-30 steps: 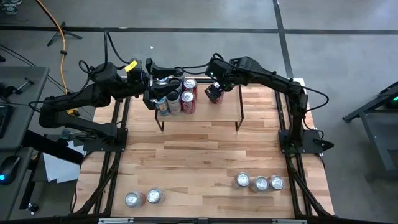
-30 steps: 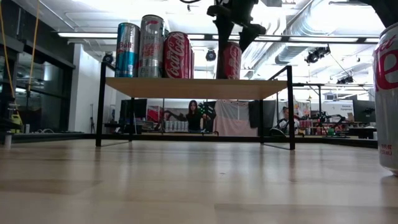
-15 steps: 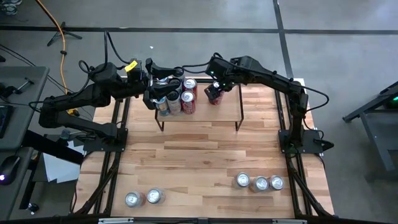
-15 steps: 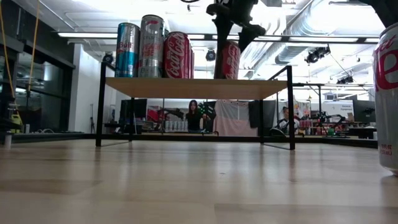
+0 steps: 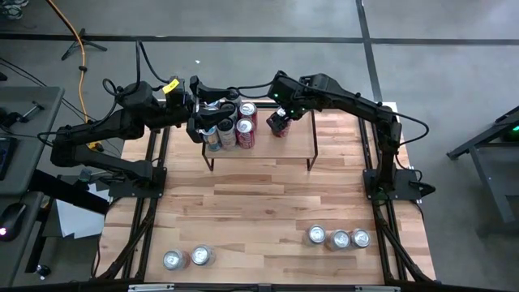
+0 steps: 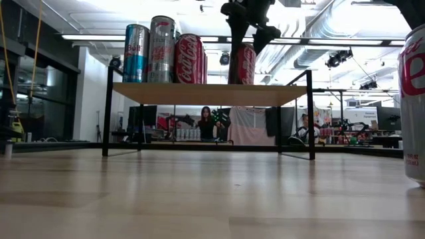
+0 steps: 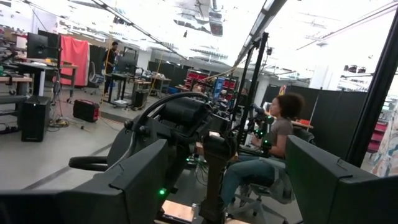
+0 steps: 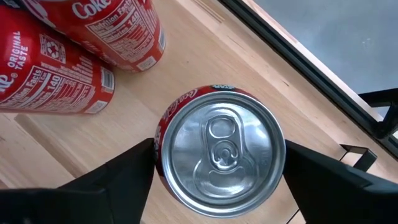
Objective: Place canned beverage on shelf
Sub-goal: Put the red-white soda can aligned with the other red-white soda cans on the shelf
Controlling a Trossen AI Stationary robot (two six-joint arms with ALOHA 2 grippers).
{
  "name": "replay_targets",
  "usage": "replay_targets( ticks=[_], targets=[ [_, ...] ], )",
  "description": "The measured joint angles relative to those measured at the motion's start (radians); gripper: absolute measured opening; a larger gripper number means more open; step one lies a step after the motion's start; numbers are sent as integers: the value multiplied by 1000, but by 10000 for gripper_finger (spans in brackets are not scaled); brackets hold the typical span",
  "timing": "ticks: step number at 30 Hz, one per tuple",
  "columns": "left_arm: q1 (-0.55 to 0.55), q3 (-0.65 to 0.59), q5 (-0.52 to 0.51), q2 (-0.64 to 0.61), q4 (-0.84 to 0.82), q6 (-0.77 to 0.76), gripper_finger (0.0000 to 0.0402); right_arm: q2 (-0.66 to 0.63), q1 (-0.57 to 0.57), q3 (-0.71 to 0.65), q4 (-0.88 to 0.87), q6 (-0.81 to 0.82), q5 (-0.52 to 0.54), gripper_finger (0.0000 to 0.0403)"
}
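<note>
Red cylindrical aluminium cola can (image 8: 219, 152) (silver top, pull tab unopened) stands upright on the light-wood shelf (image 5: 292, 146), right pincer (image 5: 279, 122) fingers apart beside it

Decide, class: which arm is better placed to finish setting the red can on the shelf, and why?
The right. Its gripper straddles the red can, which stands upright on the shelf, so it probably need only let go and lift away. The left gripper is held well above the cans at the shelf's other end.
</note>
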Motion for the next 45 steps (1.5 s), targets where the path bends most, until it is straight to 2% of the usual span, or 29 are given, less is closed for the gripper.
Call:
replay_targets(
  ticks=[11,18,28,32,35,42,45],
  targets=[
    [0,0,0,0,0,0,262,1,0,-1,12,-4,2,395],
    [0,0,0,0,0,1,262,-6,-7,38,17,-100,-5,393],
    [0,0,0,0,0,-7,262,-10,-8,182,-2,-480,-20,393],
    [0,0,0,0,0,-35,262,-10,-7,185,1,-458,-32,393],
    [0,0,0,0,0,-36,262,-9,-11,185,-16,-494,-67,393],
    [0,0,0,0,0,-27,262,-7,-58,184,-62,-717,-256,393],
    [0,0,0,0,0,-27,262,-7,-75,184,-54,-827,-296,393]
  ],
)
